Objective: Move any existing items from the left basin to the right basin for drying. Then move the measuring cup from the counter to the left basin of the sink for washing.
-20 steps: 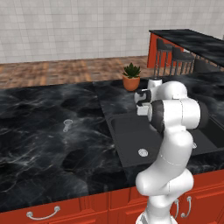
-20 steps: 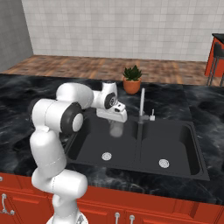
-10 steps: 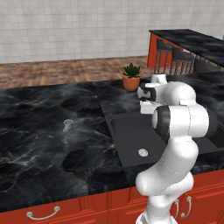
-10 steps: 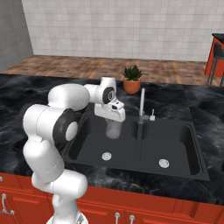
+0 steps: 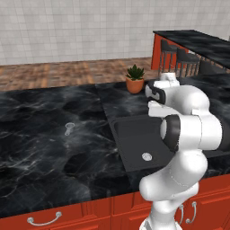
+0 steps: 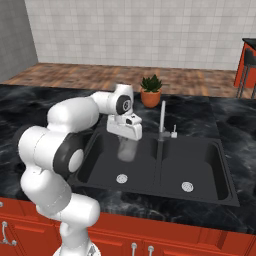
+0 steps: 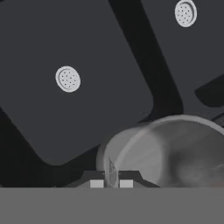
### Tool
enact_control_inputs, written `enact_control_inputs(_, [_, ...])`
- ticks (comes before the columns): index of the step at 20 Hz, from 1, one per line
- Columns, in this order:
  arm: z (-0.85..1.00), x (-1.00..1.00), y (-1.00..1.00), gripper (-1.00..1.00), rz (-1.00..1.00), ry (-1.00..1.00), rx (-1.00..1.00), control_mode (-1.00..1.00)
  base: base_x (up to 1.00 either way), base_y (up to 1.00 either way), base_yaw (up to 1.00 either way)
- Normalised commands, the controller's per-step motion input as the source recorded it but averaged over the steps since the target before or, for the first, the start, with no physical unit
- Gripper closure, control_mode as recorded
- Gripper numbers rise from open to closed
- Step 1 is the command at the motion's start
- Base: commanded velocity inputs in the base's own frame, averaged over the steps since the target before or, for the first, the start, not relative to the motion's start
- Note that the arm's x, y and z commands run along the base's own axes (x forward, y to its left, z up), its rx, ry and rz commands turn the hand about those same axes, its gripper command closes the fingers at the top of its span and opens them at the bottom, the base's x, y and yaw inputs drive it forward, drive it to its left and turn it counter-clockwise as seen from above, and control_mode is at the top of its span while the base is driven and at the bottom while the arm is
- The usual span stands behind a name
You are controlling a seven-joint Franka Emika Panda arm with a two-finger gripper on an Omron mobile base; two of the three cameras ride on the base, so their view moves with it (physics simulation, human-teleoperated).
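You are watching the arm (image 6: 75, 130) shifting slightly over the sink (image 6: 220, 165). Compared with one second ago, the hand in the right base view is sitting slightly further left, still just left of the faucet (image 6: 162, 122) and above the left basin (image 6: 107, 155). In the left base view the forearm is sinking lower and blocking more of the sink at right of centre.

The gripper (image 6: 128, 142) is carrying a translucent glass (image 6: 127, 150), which hangs below the hand over the left basin, near the divider. In the hand view the glass (image 7: 170, 153) is occupying the lower right, with the jaws clamped together on its rim at the bottom centre.

You are partway through the first step: the glass is bound for the right basin (image 6: 195, 162), at centre right, but is not yet across the divider.

The measuring cup (image 5: 68, 128) is lying on the counter (image 5: 49, 148), at centre left of the left base view, well apart from the sink.
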Motion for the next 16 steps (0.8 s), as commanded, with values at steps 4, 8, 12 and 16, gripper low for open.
enact_control_inputs(4, [0.16, -0.41, -0.17, 1.00, -0.07, 0.06, 0.00, -1.00, 0.00, 0.00, 0.00])
enact_control_inputs(8, [0.10, -0.40, -0.24, 1.00, -0.07, 0.04, 0.00, -1.00, 0.00, 0.00, 0.00])
enact_control_inputs(12, [0.09, -0.41, -0.31, 1.00, -0.07, 0.03, 0.00, -1.00, 0.00, 0.00, 0.00])
enact_control_inputs(16, [0.07, -0.35, -0.35, 1.00, -0.06, 0.03, 0.00, -1.00, 0.00, 0.00, 0.00])
